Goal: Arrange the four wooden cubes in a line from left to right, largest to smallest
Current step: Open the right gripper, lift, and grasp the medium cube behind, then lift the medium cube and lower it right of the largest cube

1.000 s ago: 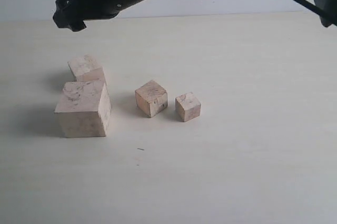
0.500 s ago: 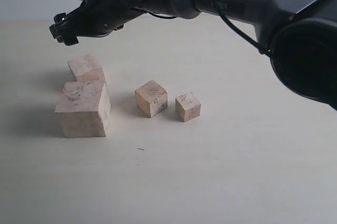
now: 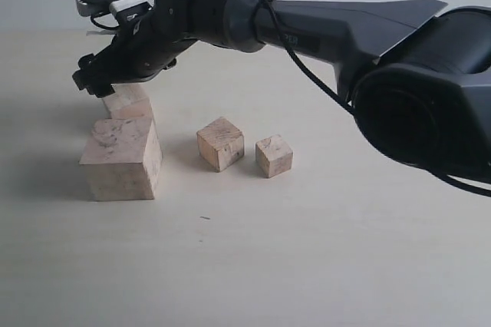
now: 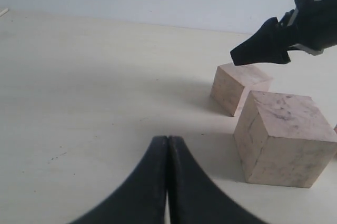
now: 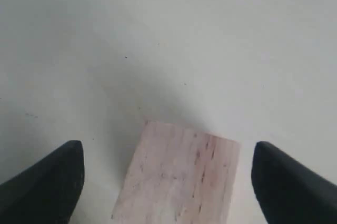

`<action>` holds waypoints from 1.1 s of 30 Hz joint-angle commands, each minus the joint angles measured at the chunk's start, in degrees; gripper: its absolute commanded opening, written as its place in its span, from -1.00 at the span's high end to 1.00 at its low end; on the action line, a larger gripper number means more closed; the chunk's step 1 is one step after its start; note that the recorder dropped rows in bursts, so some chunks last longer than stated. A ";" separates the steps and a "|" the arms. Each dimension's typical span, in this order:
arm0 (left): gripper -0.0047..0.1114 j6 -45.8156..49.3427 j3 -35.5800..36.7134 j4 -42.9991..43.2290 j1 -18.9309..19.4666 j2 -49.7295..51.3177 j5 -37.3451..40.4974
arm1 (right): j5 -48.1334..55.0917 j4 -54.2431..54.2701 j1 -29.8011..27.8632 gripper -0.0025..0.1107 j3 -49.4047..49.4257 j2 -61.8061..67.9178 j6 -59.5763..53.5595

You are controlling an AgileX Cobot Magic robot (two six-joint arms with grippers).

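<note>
a pale counter (image 3: 345, 250) holds four raw wooden cubes. the largest cube (image 3: 121, 160) sits at the front left. the second-largest cube (image 3: 126, 101) is just behind it, out of the row and so close that it is hard to tell whether they touch. to the right, the third cube (image 3: 220, 143) and the smallest cube (image 3: 274, 156) already stand in order, close together.

the black right arm (image 3: 322, 28) reaches across from the right. its jaws are spread wide and empty, poised just above the second-largest cube. the right wrist view shows that cube between the two dark tips, with counter visible on both sides. the left jaws are pressed closed on nothing, high over the counter and well to the side of the cubes.

the step in hand looks like grasping the second-largest cube. to do it well, descend straight, centre the cube between the jaws, and turn the wrist so the tips meet two opposite flat faces squarely, since the cube looks slightly skewed to them. keep clear of the largest cube. lift fully before carrying it to the gap beside the largest, which looks tight.
</note>
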 commanded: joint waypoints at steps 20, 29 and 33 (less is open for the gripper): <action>0.92 -0.23 0.04 0.16 -0.35 -0.32 -0.47 | 5.24 -1.17 0.24 0.60 -0.39 2.33 2.77; 0.92 -0.38 0.04 0.16 -0.35 -0.32 -0.47 | 4.98 -12.40 -0.26 0.96 -0.39 -7.67 3.16; 0.92 -0.19 0.04 0.16 -0.35 -0.32 -0.47 | 6.40 -13.69 -1.77 0.96 -0.39 -13.21 2.27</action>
